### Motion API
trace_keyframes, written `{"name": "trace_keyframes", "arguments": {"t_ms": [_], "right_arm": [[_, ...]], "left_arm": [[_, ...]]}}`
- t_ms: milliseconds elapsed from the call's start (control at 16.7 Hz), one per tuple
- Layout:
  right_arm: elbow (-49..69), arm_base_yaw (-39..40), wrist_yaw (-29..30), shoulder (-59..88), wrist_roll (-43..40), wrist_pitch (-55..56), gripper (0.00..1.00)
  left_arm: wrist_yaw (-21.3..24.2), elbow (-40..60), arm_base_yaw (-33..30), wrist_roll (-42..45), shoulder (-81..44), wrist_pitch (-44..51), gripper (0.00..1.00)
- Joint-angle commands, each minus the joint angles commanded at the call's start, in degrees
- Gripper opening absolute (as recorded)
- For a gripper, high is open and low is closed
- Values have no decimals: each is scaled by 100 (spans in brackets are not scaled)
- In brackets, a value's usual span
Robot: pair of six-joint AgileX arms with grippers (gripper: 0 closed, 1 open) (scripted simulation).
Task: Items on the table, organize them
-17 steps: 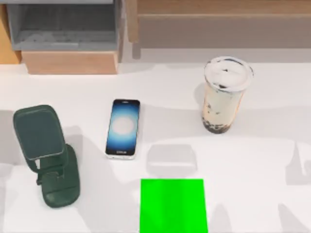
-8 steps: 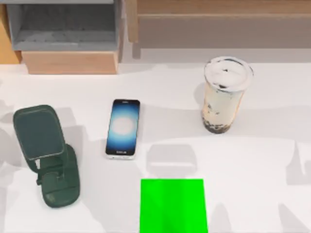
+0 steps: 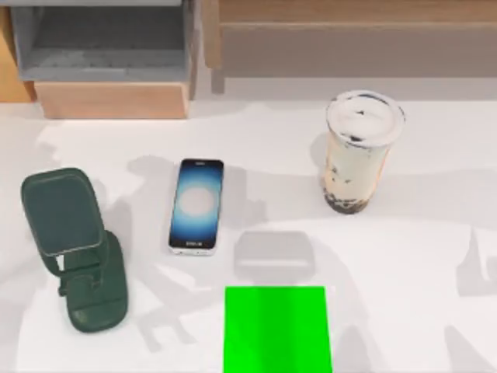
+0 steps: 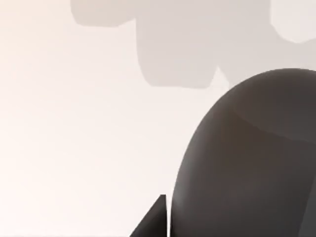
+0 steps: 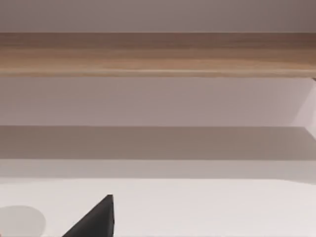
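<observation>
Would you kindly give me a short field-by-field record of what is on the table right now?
phone: smartphone lying flat, screen up and lit, left of centre on the white table
cup: milk-tea cup upright, lid on, dark pearls at the bottom, towards the right
stand: dark green phone stand at the left, nothing on it
marker: bright green rectangle at the near edge, bare
behind: wooden shelf unit along the back
left wrist view: a dark rounded object close up, identity unclear
</observation>
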State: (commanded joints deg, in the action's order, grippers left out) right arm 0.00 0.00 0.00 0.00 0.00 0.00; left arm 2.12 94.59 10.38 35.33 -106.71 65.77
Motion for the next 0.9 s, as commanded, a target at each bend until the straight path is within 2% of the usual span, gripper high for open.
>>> {"name": "trace_keyframes", "arguments": {"t_ms": [540, 900], "right_arm": [[0, 0, 0, 0, 0, 0, 100], [0, 0, 0, 0, 0, 0, 100]], "left_arm": [[164, 177, -1715, 3167, 919, -329, 0], [263, -188, -2795, 4552, 935, -376, 0]]}}
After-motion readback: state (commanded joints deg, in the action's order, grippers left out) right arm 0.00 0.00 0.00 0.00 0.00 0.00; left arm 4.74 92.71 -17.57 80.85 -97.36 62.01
